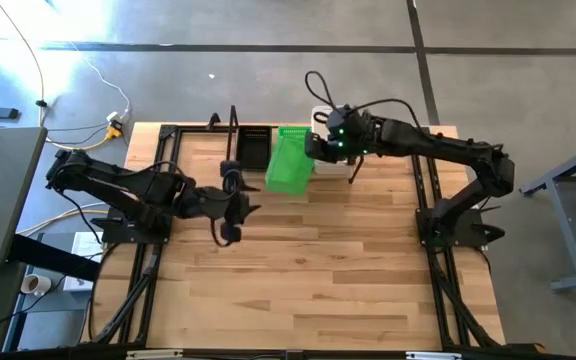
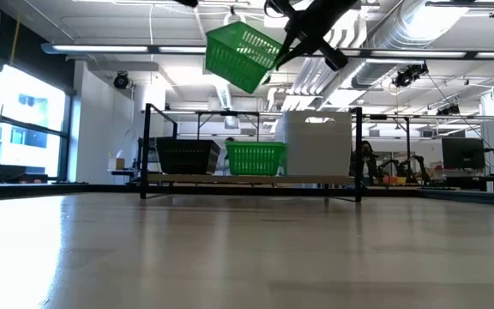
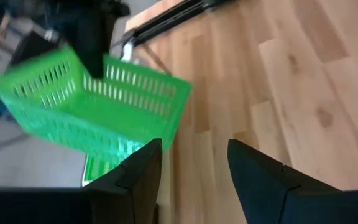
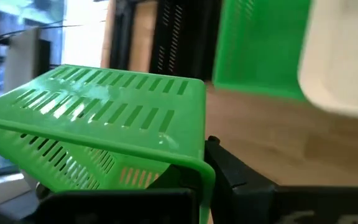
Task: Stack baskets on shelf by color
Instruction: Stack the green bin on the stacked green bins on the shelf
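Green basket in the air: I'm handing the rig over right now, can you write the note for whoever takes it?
Right end effector: shut on the rim of a green basket, held tilted high above the shelf.
Left end effector: open, empty, moving over the table in front of the shelf.
On the shelf: black basket at one end, another green basket in the middle, white baskets at the other end.
Done: all three colors have a place on the shelf.
Left: lower the held green basket into the green one and release.
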`<action>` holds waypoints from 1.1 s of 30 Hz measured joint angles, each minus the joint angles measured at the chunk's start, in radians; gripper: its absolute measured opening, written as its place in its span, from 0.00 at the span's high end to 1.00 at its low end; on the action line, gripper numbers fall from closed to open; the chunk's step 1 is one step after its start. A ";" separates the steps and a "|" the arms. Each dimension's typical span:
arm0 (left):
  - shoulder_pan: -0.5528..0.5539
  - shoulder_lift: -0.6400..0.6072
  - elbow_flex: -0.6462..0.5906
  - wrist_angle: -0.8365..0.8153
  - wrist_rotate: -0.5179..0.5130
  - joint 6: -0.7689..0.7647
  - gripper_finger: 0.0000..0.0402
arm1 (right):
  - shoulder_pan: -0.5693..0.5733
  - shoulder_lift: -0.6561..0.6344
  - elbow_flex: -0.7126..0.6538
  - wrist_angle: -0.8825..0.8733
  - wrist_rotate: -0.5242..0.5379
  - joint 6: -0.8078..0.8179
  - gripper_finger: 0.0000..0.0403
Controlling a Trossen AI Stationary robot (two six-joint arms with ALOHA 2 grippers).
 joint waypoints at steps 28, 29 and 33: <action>-0.074 0.235 0.000 0.036 -0.059 0.238 0.57 | 0.126 0.106 0.000 -0.046 -0.045 0.307 1.00; -0.067 0.243 0.000 0.031 -0.059 0.237 0.57 | 0.125 0.107 0.000 -0.047 -0.045 0.307 1.00; -0.044 0.268 0.000 0.018 -0.060 0.237 0.57 | 0.125 0.107 0.000 -0.032 -0.047 0.306 1.00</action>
